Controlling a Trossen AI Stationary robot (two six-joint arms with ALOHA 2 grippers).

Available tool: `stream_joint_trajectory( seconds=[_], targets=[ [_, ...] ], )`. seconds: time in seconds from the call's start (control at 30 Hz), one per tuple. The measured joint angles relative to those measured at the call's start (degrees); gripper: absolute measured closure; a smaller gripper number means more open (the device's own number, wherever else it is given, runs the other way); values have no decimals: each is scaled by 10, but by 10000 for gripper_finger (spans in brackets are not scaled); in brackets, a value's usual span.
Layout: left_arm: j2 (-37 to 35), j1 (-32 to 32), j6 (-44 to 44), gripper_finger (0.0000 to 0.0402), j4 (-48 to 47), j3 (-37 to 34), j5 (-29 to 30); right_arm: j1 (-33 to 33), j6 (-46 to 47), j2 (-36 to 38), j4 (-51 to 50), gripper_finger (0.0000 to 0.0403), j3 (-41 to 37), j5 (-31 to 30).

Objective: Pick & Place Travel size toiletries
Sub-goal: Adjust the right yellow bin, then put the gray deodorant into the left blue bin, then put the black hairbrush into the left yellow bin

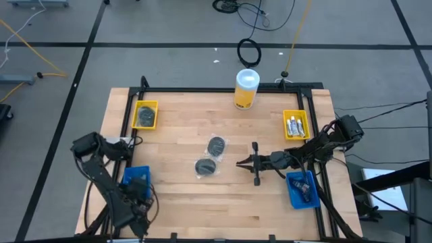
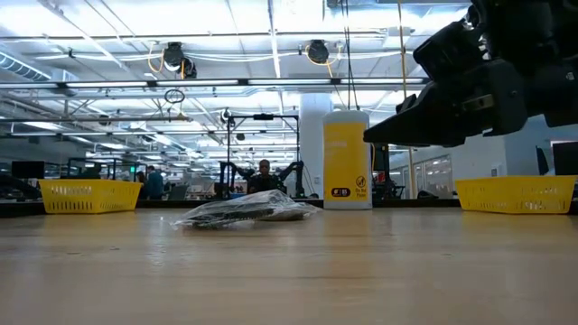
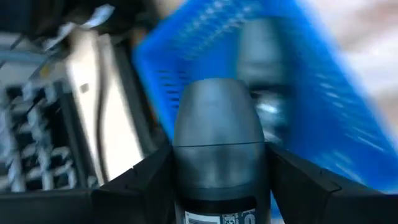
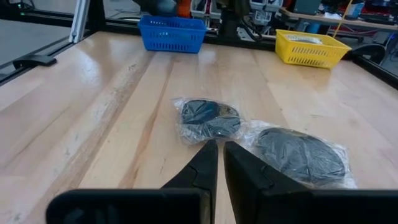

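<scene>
Though unheld, discs (image 4: pixel 210 118) near right gripper (image 4: pixel 215 155)

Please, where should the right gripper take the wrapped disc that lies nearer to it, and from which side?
Probably from straight above: the disc lies flat on the table, so the right gripper could open its jaws and close across the rim, or pinch the loose wrap.

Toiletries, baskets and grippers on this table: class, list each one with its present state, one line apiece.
Left gripper: holding a dark grey bottle, over the left blue basket.
Right gripper: shut, empty, low over the table beside the wrapped discs.
Two wrapped discs: flat on the table, sealed, side by side.
Yellow container: upright, lid on.
Right yellow basket: holds white tubes.
</scene>
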State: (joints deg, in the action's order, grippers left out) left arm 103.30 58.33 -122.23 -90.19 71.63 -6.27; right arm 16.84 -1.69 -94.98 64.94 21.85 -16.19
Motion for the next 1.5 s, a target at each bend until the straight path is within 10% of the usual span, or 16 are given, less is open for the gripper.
stream_joint_trajectory(
  seconds=[0.5, 1.07, 1.3, 1.5],
  targets=[
    [-114, -36, -133, 179, 28, -146, 48, 1, 56, 0, -19, 383, 0, 1],
    [-144, -40, -115, 70, 24, -135, 57, 1, 69, 0, -25, 383, 0, 1],
    [-158, -40, -65, 85, 27, -91, 336, 1, 68, 0, -25, 383, 0, 0],
    [-145, -71, 215, 100, 233, -114, 670, 1, 68, 0, -27, 383, 0, 0]
  ],
)
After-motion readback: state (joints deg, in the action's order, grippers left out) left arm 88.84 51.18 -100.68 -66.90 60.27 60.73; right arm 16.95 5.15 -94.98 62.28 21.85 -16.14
